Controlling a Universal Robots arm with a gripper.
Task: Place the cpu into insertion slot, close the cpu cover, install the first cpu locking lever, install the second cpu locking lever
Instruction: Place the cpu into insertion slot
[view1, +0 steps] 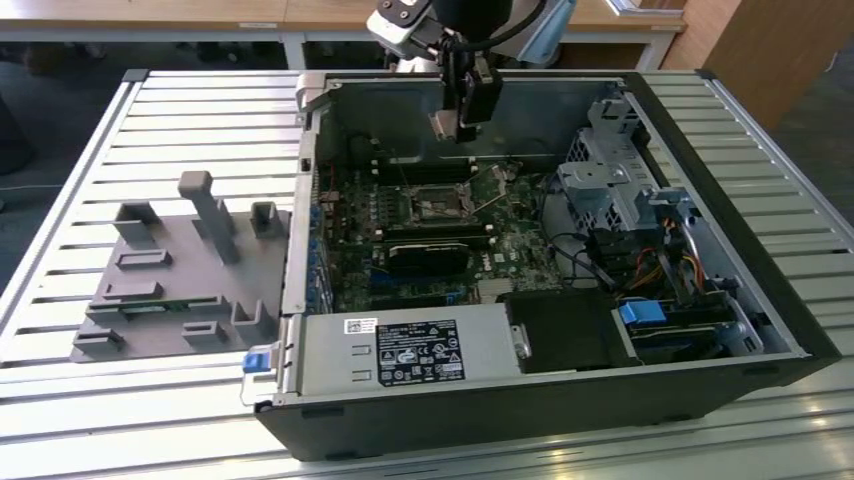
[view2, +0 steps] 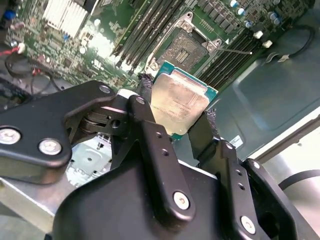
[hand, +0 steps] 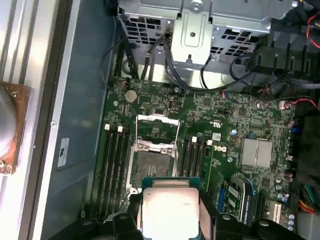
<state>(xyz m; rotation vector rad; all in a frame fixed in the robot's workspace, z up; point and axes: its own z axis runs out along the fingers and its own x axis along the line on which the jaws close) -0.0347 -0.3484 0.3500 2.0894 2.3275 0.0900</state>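
Gripper (view2: 177, 107) clenched on cpu (view2: 181, 100) — carried above the slot (hand: 150, 167), apart from it | slot bare, cover (hand: 157, 131) open beside it | step: cpu placement, not yet seated | need, by judgement: square alignment over slot, level descent — no tilt

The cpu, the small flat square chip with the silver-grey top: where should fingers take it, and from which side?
Probably by two opposite thin edges, from its metal-top side, as the gripper holds the small flat square silver-grey cpu now. Flat and thin, it offers only edges, leaving its underside free for the square dark-centred insertion slot.
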